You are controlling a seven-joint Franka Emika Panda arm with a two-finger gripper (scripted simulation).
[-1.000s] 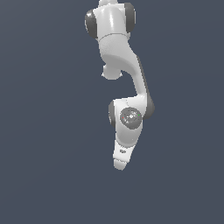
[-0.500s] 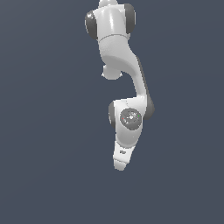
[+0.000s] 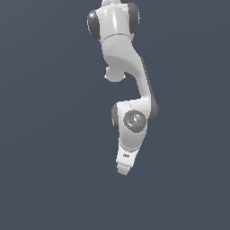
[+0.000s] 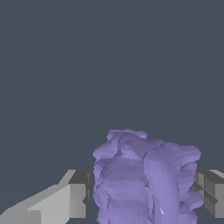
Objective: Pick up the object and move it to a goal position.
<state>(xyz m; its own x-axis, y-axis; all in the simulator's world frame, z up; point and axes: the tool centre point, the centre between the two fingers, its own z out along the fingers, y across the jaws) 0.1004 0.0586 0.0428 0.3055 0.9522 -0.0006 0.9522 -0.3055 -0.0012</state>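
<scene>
The object point(image 4: 144, 179), a lumpy lavender-purple chunk, fills the space between my two grey fingers in the wrist view. One finger point(image 4: 76, 197) stands at one side of it and the other finger point(image 4: 210, 190) at the opposite side, both pressed against its bumpy flanks. My gripper point(image 4: 144, 194) is shut on the object. In the exterior view the white arm point(image 3: 130, 121) hangs over the spot, and the hand point(image 3: 126, 157) hides both the fingers and the object.
Only the plain dark grey-blue ground point(image 3: 45, 134) surrounds the arm. No other object or edge shows in either view.
The arm holds nearly the same pose across the frames. Only the round wrist joint's marking has turned slightly.
</scene>
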